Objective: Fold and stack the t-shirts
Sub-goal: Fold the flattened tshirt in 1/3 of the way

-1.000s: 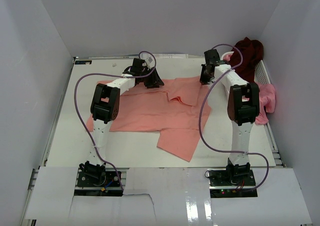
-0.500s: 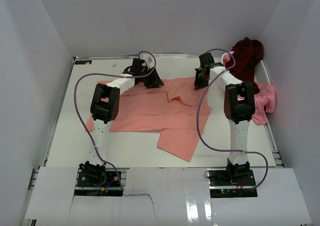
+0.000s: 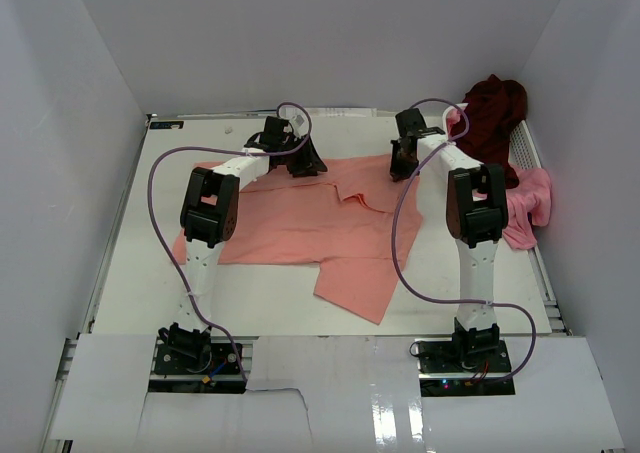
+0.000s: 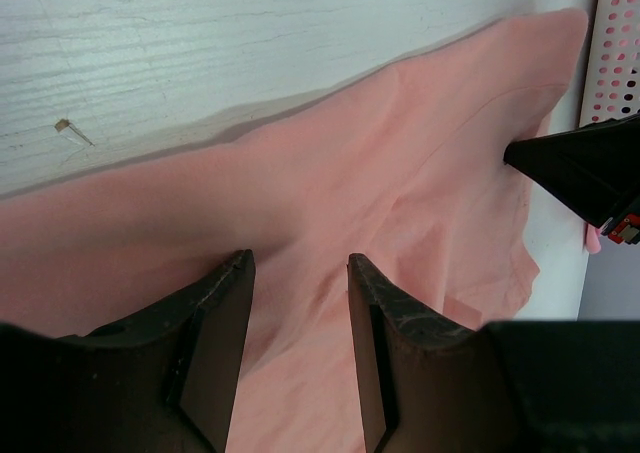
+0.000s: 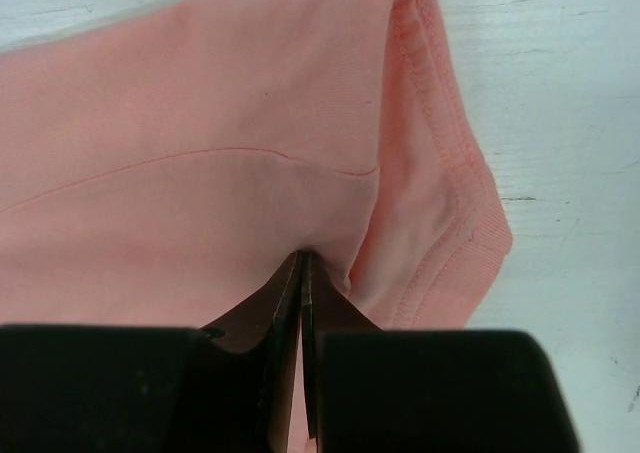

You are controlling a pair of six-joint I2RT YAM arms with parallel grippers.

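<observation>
1. Now, your right gripper (image 5: 302, 261) was shut and empty, its tips resting on the salmon shirt (image 3: 330, 228), at the sleeve seam on its far right corner.
2. Your left gripper (image 4: 298, 265) sat low over the shirt's far edge, jaws apart. Cloth lay between the fingers, but nothing looked clamped.
3. The salmon shirt lay spread mid-table (image 3: 260, 303), creased around the collar, not yet folded.
4. Risk: a one-sided hold. If you lifted on the right alone, the far edge would likely drag askew and bunch. Both grippers needed their bite first.
5. Risk: the right had no grip yet, and needed to open before it could take the cloth.
6. Around: the maroon shirt (image 3: 492, 108) was heaped at the basket's (image 3: 524, 148) far end, and the pink shirt (image 3: 530, 208) was draped just beside your right arm. An outward swing there could snag either.
</observation>
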